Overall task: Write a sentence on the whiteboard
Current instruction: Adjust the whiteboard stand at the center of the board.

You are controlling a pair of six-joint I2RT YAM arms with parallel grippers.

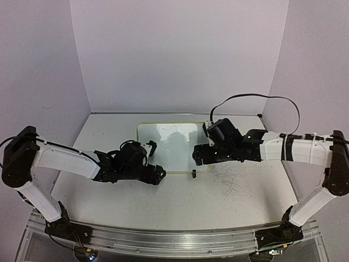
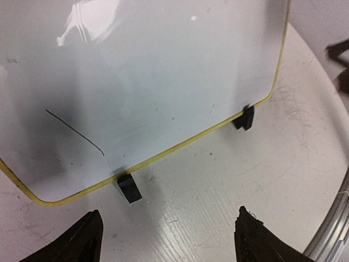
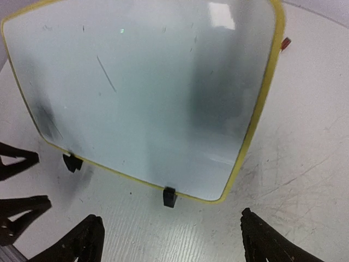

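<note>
The whiteboard (image 1: 174, 136) lies flat in the middle of the table, white with a thin yellow-green rim and black clip feet (image 2: 129, 187). No sentence shows on it. I see only one short black stroke (image 2: 73, 131) and faint grey smudges. My left gripper (image 1: 158, 174) hovers at the board's near left edge. In the left wrist view it (image 2: 169, 234) is open with nothing between its fingers. My right gripper (image 1: 197, 155) sits at the board's near right corner. In the right wrist view it (image 3: 169, 240) is also open and empty above a clip foot (image 3: 169, 196).
The tabletop (image 1: 234, 191) is scuffed with grey scribbles right of the board. A small red object (image 3: 286, 42) lies by the board's right edge. The left arm's fingers (image 3: 19, 158) show at the left of the right wrist view. Lilac walls close in on three sides.
</note>
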